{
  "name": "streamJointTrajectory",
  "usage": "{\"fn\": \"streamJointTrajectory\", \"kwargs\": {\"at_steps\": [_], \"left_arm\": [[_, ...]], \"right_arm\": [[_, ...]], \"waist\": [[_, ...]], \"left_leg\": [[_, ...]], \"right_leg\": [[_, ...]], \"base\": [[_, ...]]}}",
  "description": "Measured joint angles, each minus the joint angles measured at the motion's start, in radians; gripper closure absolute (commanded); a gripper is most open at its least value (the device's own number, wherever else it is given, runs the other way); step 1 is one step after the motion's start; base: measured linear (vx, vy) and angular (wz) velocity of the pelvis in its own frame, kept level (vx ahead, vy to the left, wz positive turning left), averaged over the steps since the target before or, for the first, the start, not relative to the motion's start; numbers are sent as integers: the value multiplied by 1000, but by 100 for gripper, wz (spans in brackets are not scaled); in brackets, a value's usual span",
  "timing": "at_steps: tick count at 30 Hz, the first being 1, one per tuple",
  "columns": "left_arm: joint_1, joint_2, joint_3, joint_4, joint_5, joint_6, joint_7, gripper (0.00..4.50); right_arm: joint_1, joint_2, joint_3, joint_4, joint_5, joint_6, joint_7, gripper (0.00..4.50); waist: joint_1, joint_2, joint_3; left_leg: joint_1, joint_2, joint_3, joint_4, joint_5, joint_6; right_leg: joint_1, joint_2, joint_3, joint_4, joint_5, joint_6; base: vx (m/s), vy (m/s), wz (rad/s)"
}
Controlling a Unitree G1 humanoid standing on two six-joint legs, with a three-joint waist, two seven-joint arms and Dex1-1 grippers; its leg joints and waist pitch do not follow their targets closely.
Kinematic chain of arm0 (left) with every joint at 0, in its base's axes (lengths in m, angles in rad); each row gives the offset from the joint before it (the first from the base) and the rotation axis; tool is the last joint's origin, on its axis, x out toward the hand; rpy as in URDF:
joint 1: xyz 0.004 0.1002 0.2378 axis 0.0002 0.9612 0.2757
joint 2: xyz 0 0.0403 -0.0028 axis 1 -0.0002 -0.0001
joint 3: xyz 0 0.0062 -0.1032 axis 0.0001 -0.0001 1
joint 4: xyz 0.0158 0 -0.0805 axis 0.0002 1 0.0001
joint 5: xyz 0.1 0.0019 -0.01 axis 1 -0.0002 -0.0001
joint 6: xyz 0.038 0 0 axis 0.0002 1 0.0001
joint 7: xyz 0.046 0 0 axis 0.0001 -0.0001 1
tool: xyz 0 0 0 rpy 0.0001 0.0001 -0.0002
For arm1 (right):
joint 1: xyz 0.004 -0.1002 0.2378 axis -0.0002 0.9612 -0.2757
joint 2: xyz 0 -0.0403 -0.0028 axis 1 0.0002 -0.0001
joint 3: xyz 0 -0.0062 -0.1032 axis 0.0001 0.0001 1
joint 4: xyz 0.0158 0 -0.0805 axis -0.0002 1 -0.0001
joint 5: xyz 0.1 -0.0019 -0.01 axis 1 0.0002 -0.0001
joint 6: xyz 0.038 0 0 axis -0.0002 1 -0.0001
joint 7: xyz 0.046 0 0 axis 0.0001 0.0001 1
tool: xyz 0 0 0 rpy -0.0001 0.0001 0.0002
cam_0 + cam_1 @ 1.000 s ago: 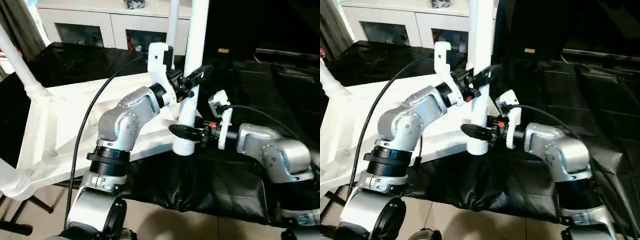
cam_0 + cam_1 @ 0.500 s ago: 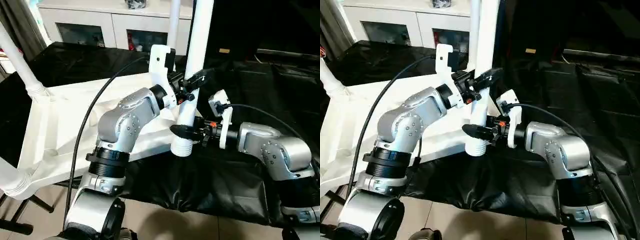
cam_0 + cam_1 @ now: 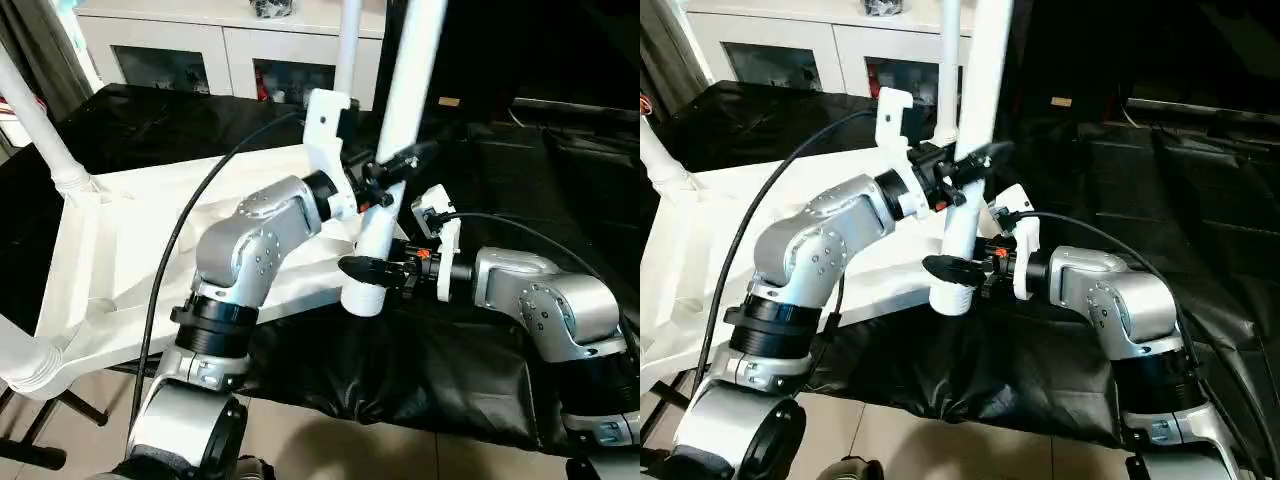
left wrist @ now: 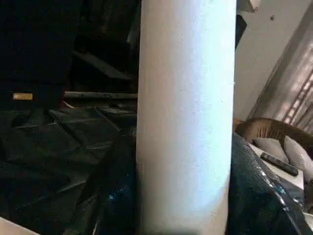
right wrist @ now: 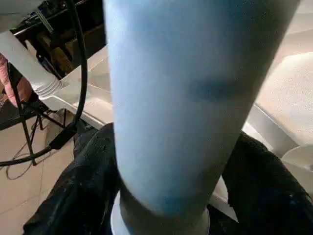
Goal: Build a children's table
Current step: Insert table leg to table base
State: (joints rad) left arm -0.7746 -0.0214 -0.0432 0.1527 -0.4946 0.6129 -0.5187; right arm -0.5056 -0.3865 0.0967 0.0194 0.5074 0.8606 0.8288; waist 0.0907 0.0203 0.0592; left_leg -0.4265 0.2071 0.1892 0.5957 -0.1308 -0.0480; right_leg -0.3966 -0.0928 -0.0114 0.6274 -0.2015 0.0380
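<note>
Leg (image 3: pixel 395 130) top beyond frame edge

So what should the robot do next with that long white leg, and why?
Probably straighten the leg and lower its ribbed end onto the tabletop's near corner. Both end effectors, left and right, clamp it, but it leans, its end over the black cover just off the tabletop's edge.

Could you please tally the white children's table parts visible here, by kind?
White tubular plastic legs: 4
White rectangular plastic tabletop: 1
Total: 5
</note>
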Motion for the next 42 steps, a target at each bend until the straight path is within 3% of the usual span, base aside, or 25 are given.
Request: {"fn": "streamJointTrajectory", "kwargs": {"at_steps": [2,4,10,19,20,21,23,25,32,42], "left_arm": [[0,1,-1,-1,0,0,-1,268],[0,1,-2,-1,0,0,-1,268],[0,4,-2,-1,0,0,-2,268],[0,7,-2,-1,0,1,-4,268],[0,8,-2,-1,0,1,-5,268],[0,8,-2,-1,0,1,-5,268],[0,10,-2,-1,0,1,-8,268],[0,11,-2,-1,0,1,-12,268],[0,12,-2,-1,0,1,-12,268],[-1,13,0,0,0,1,-13,268]], "right_arm": [[0,0,0,4,0,0,2,168],[0,1,1,4,0,0,7,204],[0,2,9,4,0,-1,10,249],[0,2,11,4,0,-1,11,259],[0,2,11,4,0,-2,11,203],[0,3,11,4,0,-2,10,189],[0,11,11,6,-5,-5,1,189],[0,13,13,22,-13,-19,-3,162],[0,13,22,24,-24,-25,-4,158],[0,16,22,24,-18,-23,6,248]], "waist": [[0,0,0],[0,0,0],[0,0,0],[0,0,0],[0,0,0],[0,0,0],[0,0,0],[0,0,0],[0,0,0],[0,0,0]], "left_leg": [[0,0,1,0,0,0],[0,0,2,0,0,0],[0,0,2,0,0,0],[0,0,2,0,0,0],[0,0,2,0,0,0],[0,0,2,0,0,0],[0,0,2,0,0,0],[0,0,2,0,0,0],[0,0,2,0,0,0],[0,0,2,0,0,0]], "right_leg": [[0,0,0,0,0,0],[0,0,0,0,0,0],[0,0,0,0,0,0],[0,0,0,0,0,0],[0,0,0,0,0,0],[0,0,0,0,0,0],[0,0,0,0,0,0],[0,0,0,0,0,0],[0,0,0,0,0,0],[0,0,0,0,0,0]], "base": [[0,0,0],[0,0,0],[0,0,0],[0,0,0],[0,0,0],[0,0,0],[0,0,0],[0,0,0],[0,0,0],[0,0,0]]}}
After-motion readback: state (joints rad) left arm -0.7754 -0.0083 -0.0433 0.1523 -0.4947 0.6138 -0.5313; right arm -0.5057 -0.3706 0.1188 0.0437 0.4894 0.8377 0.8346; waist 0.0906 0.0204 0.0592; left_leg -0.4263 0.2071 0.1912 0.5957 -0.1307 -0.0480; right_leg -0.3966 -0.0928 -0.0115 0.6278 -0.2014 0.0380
